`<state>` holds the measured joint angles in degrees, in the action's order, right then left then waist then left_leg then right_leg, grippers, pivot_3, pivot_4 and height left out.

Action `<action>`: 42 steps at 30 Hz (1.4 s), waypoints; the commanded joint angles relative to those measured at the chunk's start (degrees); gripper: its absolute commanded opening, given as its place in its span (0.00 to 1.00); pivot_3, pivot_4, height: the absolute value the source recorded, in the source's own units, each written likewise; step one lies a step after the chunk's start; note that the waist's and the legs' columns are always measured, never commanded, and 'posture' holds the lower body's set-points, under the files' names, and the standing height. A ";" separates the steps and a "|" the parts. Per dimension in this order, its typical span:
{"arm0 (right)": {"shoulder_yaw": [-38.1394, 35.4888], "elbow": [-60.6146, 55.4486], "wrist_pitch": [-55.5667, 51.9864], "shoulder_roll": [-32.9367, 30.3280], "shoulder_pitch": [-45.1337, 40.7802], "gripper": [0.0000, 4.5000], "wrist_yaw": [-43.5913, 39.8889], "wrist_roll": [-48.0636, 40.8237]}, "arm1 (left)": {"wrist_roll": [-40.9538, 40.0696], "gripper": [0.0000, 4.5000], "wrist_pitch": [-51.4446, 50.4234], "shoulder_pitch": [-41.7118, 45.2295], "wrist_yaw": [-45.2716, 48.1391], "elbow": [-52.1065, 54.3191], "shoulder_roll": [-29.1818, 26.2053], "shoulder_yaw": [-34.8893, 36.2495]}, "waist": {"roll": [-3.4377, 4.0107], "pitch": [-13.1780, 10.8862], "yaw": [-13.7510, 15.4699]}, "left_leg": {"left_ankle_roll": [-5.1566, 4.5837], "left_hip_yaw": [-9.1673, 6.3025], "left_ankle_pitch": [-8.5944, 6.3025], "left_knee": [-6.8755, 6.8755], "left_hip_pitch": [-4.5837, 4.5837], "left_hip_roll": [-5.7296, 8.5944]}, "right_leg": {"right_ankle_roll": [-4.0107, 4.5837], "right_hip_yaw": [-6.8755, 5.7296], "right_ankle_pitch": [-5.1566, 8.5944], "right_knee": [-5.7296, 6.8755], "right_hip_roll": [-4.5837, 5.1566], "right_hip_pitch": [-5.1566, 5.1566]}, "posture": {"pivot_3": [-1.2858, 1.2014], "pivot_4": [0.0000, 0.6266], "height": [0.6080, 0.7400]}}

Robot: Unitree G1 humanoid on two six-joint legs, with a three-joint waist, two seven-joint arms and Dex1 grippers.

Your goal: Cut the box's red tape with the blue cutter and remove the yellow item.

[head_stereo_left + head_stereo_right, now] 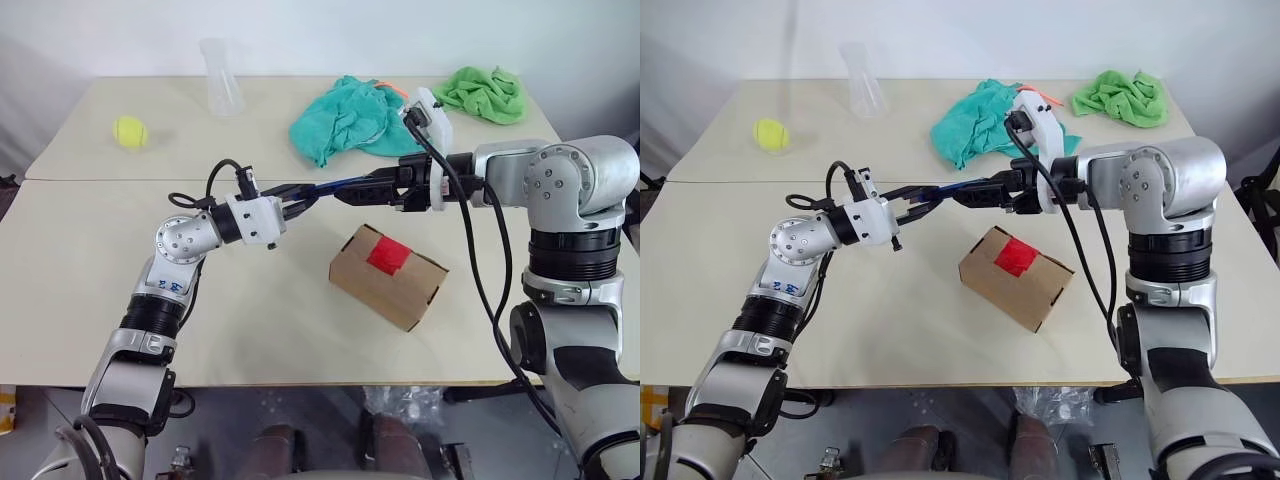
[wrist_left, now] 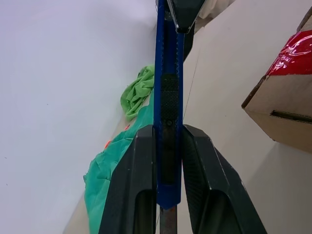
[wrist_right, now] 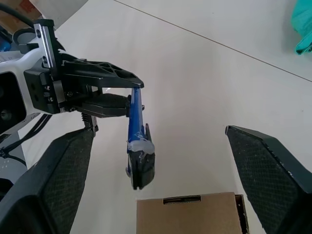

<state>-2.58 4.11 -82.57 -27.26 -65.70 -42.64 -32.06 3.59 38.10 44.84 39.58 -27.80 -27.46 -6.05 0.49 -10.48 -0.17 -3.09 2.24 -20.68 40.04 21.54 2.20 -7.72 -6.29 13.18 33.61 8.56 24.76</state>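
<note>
Two claws meet above the desk [image 1: 90, 260]: left claw [image 2: 168, 161] clamps the cutter [image 2: 168, 97], right claw [image 3: 161, 161] spread wide around its tip. Box [image 1: 388, 276] with tape [image 1: 386, 256] lies below; the head views add a ball [image 1: 130, 131].

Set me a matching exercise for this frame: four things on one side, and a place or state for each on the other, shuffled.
Things:
1. blue cutter
2. red tape
3. tennis ball
4. right gripper

States:
A. on the table's far left
B. open, fingers either side of the cutter's end
C. clamped in the left gripper
D. stuck on the box

Pairs: 1-C, 2-D, 3-A, 4-B
</note>
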 commanded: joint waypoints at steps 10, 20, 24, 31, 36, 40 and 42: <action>1.32 -0.71 2.71 -1.54 -1.35 0.55 -0.12 -0.66 | -0.90 0.12 -0.03 0.74 -0.44 1.90 0.04 0.35 | 0.00 0.00 0.00 | 0.00 0.00 0.00 0.00 0.00 0.00 | 0.00 0.00 0.00 0.00 0.00 0.00 | 0.52 0.24 1.00; 2.52 -1.67 3.61 -2.66 -0.89 0.03 0.13 -1.33 | -2.72 0.12 -4.16 0.87 0.17 2.23 0.97 0.71 | 0.00 0.00 0.11 | 0.00 -0.01 0.00 0.01 0.00 0.01 | 0.00 0.00 0.00 0.00 0.00 -0.01 | 0.52 0.24 1.00; 0.86 -2.09 3.71 -3.55 -1.54 0.03 0.92 -1.57 | -4.25 0.31 -17.09 0.75 1.29 3.45 0.89 1.59 | 0.00 0.00 0.05 | 0.00 -0.01 0.00 0.02 0.00 0.01 | -0.01 0.00 0.00 0.00 0.00 -0.02 | 0.52 0.24 1.00; -3.62 -4.84 3.17 -6.96 -1.12 0.03 3.24 -2.21 | -9.93 0.79 -31.21 -0.26 4.01 4.80 -4.37 7.42 | 0.00 0.00 -0.11 | 0.00 0.00 0.00 0.00 0.00 -0.01 | -0.01 0.00 0.00 -0.01 -0.02 0.01 | 0.52 0.24 1.00; -5.88 -6.31 2.74 -8.80 -0.08 0.03 4.77 -2.43 | -14.12 1.00 -39.86 -0.13 8.42 7.50 -7.17 8.98 | 0.00 0.00 -0.01 | 0.00 0.00 0.00 0.00 0.00 -0.02 | -0.01 0.00 0.00 -0.01 -0.02 -0.01 | 0.52 0.24 1.00; -9.06 -9.77 0.88 -10.95 2.14 0.03 6.26 -3.05 | -16.78 1.00 -50.36 1.60 8.70 13.36 -4.39 7.21 | -0.03 -0.02 0.83 | 0.00 -0.11 0.00 0.05 0.00 0.02 | -0.02 0.00 -0.01 -0.01 0.00 -0.10 | 0.52 0.24 1.00; -10.46 -11.60 -0.23 -11.79 3.37 0.03 6.91 -3.71 | -18.45 1.00 -54.26 2.14 9.81 15.53 -2.83 6.34 | -0.05 -0.03 1.27 | -0.01 -0.12 0.00 0.04 0.01 0.05 | -0.04 0.01 -0.02 -0.04 0.01 -0.10 | 0.52 0.24 1.00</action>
<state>-9.82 -4.15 -82.06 -37.57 -62.02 -36.33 -34.58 -12.40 -13.26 45.01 48.46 -15.86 -30.63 0.59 0.44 -10.51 1.09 -3.10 2.13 -20.68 40.07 21.56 2.25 -7.77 -6.27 13.15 33.55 8.56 24.67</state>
